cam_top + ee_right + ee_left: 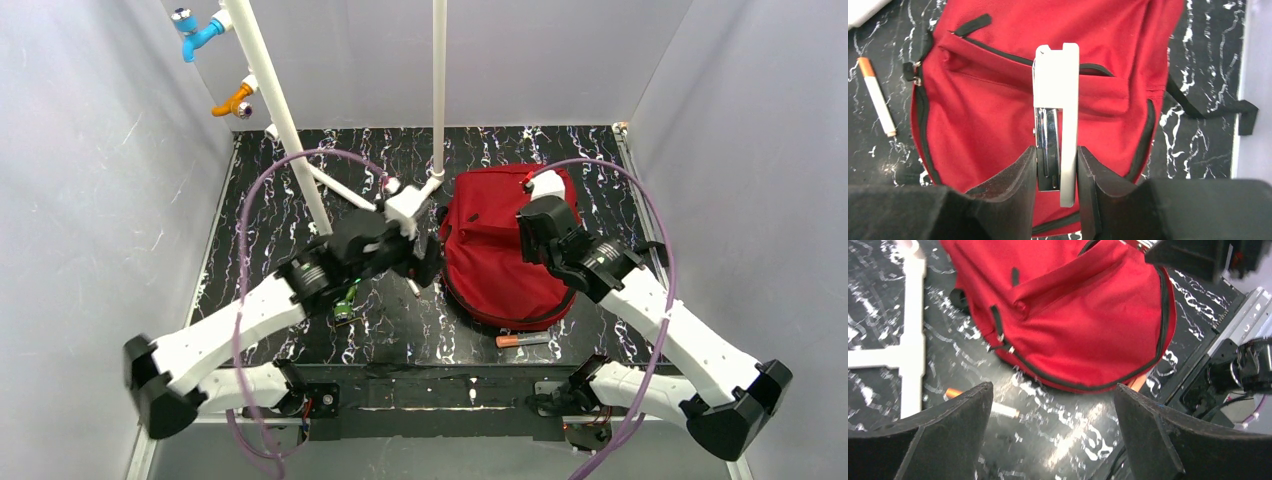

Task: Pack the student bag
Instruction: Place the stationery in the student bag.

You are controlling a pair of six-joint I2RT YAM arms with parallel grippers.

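Lying flat on the black table (400, 340) with white streaks, the student bag (490, 265) is just right of the middle in the top view. Its round end points to the bottom of the picture. The bag is dark red with dark zips.

The right gripper (1057, 152) is over the bag. Its two fingers are squeezed on a flat white thing (1056, 75) with a shiny metal part on one side. I cannot tell what this thing is. In the right wrist view it sticks up in the middle of the picture, and its far end is over the front pocket zip (998, 52).

The left gripper (1053, 390) is by the left edge of the bag. Its fingers are spread wide with nothing between them.

A white pen (877, 97) with an orange cap lies on the table at the upper left of the right wrist view, beside the bag. Another pen (522, 341) lies near the bag's round end.
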